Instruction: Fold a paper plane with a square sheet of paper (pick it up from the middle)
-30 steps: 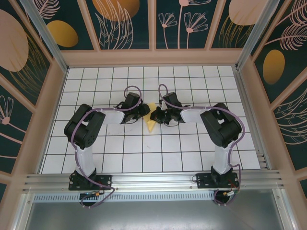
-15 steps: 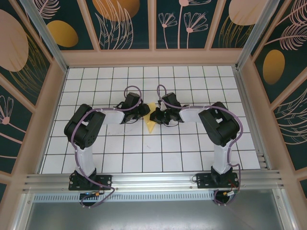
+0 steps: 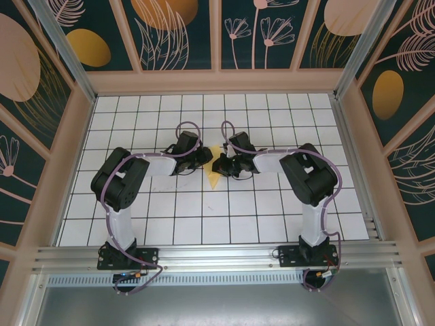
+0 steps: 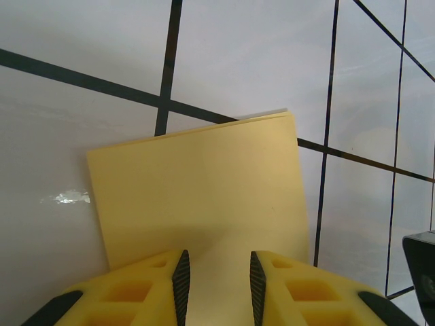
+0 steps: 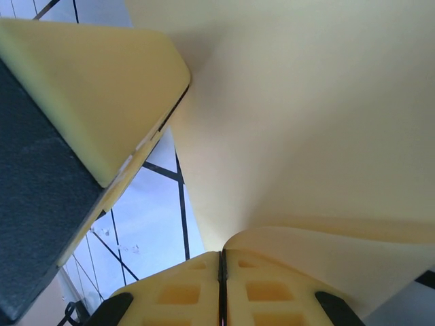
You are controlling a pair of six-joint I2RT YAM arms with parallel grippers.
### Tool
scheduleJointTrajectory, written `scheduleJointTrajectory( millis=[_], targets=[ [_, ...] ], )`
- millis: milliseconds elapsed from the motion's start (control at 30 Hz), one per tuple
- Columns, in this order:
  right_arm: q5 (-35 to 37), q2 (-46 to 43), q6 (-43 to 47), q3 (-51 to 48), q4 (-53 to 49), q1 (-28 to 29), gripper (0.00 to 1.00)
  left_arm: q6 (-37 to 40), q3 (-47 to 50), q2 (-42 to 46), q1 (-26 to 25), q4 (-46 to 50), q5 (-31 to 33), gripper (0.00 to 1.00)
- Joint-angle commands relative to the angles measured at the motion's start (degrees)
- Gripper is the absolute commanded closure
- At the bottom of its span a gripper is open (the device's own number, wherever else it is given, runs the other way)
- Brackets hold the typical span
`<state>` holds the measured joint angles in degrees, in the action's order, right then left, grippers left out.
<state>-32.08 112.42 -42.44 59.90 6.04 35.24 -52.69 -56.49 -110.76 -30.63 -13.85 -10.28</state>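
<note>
Square sheet of paper (image 3: 213, 175) is seen already folded into a narrow yellow wedge. It lies near the middle of the table (image 3: 272, 217), about midway between the left and right edges, tip pointed toward the near edge. It is flanked by the left gripper (image 3: 202, 160) on its left side and the right gripper (image 3: 224, 165) on its right, both right at the paper in the top view.

Left wrist view: a folded part with stacked straight edges is seen lying flat on the gridded surface. Left fingers (image 4: 178, 278) are parted by a narrow gap, paper is visible through the gap, nothing is pinched. The tips are placed over the paper's lower edge in that view. Contact with the paper can't be confirmed.

Right wrist view: right fingers (image 5: 183, 292) are clenched flush, no gap, with a curled flap of the paper caught at the tips. The flap is lifted and bowed upward. A finger of the left gripper is seen at the upper left of that view, close against the raised paper.
</note>
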Motion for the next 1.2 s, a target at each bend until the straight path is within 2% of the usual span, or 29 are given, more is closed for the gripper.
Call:
scheduleJointTrajectory(
  millis=[0,1167],
  targets=[
    [-1.1,1.0,1.1,1.6,-0.2,0.5,0.92,0.7,-0.3,-1.7,0.0,1.8,-1.6,0.69],
    [-1.4,2.6,-0.6,1.1,3.4,0.2,0.93,0.9,-0.3,-1.8,0.0,1.9,-1.8,0.69]
  ],
)
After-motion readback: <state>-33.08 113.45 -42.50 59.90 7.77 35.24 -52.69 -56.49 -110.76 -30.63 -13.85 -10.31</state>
